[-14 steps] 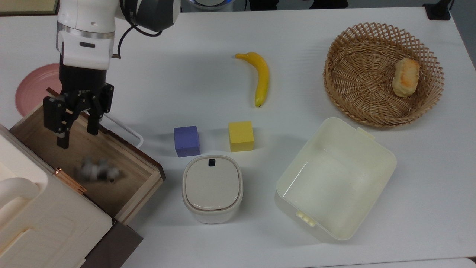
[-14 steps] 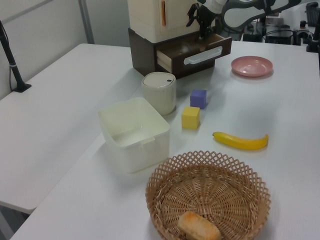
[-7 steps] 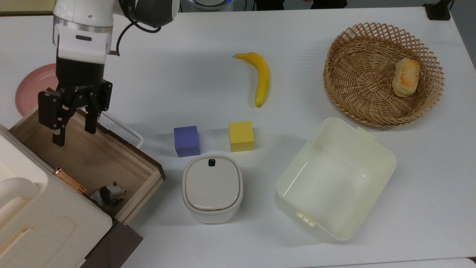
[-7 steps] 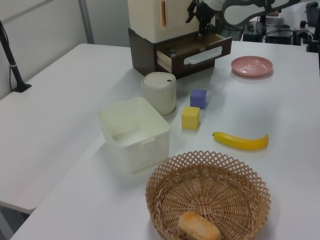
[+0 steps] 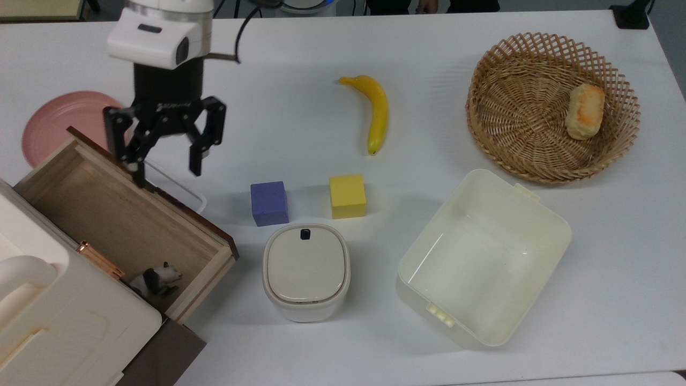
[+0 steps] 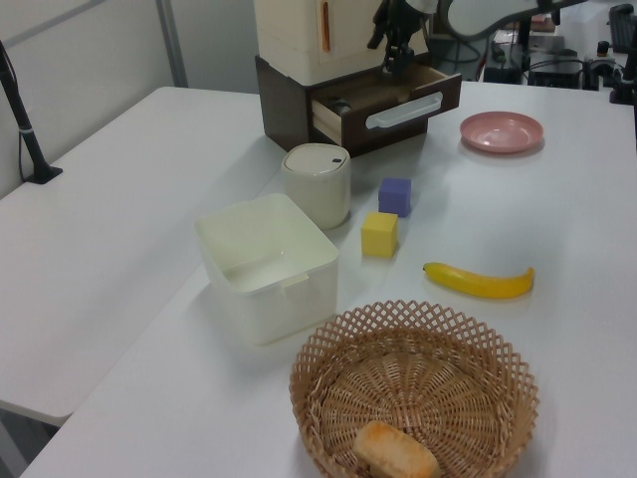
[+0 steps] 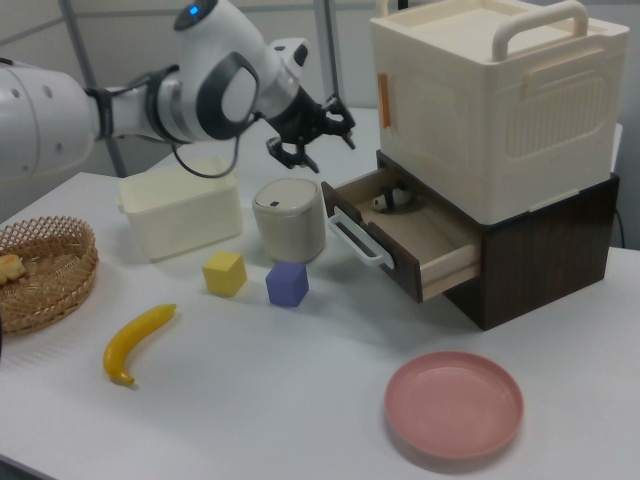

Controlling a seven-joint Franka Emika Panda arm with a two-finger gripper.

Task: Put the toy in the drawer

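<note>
The drawer point(image 5: 107, 214) is bare, matt wood inside, with a dark brown wood-grain front and a smooth white handle point(image 5: 179, 185). The bin point(image 5: 536, 214) and lidded pot point(image 5: 305, 271) look like smooth cream plastic. The basket point(image 5: 498, 123) is rough woven wicker. The white table point(image 5: 300, 134) is matt.

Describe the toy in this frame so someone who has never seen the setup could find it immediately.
Find the open wooden drawer under the cream storage box, at the top view's lower left. The toy lies in its corner nearest the round lidded canister. It is a small black-and-white panda figurine, about the size of the purple cube or yellow cube.
</note>
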